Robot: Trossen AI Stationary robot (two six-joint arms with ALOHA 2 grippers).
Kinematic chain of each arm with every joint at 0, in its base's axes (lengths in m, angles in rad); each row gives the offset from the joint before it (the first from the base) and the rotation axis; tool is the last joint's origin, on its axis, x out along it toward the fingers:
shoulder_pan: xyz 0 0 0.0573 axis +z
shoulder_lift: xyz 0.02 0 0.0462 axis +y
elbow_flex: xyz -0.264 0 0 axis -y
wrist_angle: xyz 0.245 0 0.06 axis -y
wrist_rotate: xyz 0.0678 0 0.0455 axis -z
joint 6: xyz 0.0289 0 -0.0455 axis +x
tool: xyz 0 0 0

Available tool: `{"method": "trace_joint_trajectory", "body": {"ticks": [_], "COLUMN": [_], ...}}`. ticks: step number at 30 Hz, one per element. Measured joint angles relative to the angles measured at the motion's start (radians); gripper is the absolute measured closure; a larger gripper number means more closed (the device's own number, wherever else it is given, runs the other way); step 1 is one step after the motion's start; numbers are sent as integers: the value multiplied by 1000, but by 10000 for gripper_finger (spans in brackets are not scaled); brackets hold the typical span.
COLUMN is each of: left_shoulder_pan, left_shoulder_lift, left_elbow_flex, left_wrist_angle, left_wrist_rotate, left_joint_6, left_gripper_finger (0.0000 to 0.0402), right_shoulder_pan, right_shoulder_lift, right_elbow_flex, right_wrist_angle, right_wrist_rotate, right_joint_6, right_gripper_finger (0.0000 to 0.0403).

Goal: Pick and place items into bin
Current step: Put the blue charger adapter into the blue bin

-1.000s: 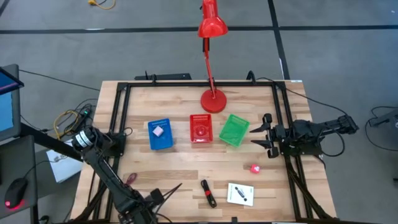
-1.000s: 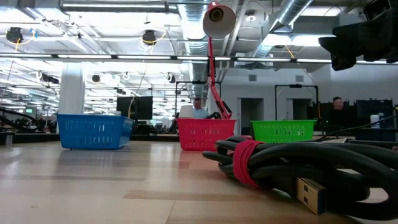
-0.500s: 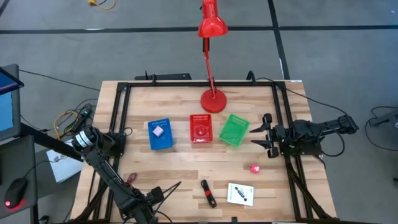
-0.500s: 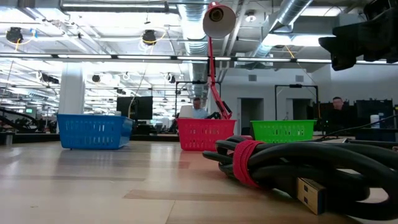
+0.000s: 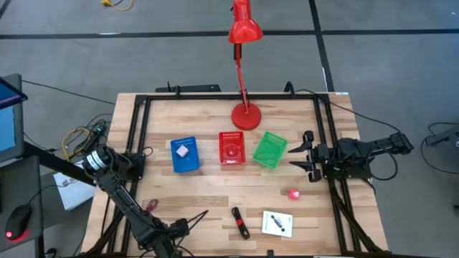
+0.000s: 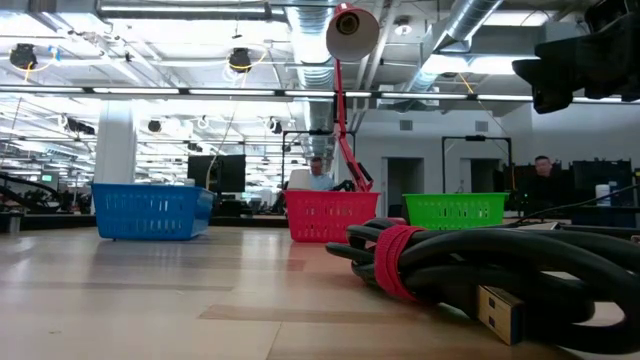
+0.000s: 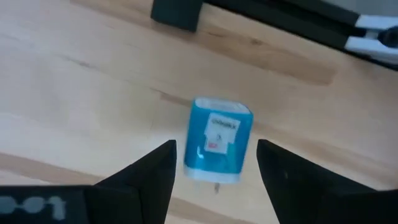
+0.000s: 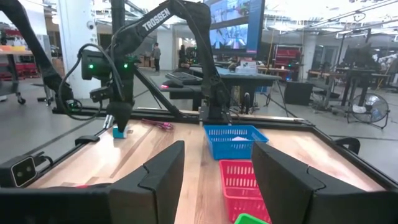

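Fingers of the left gripper are spread, straddling a blue cube on bare wood at the table's near edge. Right gripper, fingers parted, hovers beside the green bin. The cube's underside is hidden.

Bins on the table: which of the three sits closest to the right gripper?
The green bin, at the right end of the row; the right gripper hangs open beside it, while the red bin and blue bin lie farther left.

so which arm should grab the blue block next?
Left, probably. The left gripper is open and already straddles the blue block on the table, while the right gripper waits by the green bin, far across.
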Motion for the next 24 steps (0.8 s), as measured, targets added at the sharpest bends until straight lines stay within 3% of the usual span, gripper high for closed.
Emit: {"method": "trace_joint_trajectory", "body": {"ticks": [6, 24], "left_shoulder_pan": [0, 0], "left_shoulder_lift": [0, 0], "left_elbow_flex": [-56, -56], "left_wrist_angle": [93, 98], "left_wrist_rotate": [-5, -2], "left_joint_6": [38, 75], "left_gripper_finger": [189, 197], "right_shoulder_pan": [0, 0], "right_shoulder_lift": [0, 0], "right_elbow_flex": [0, 0], "right_wrist_angle": [-4, -14], "right_wrist_rotate": [0, 0], "right_joint_6": [0, 0], "right_gripper_finger": [220, 222]}}
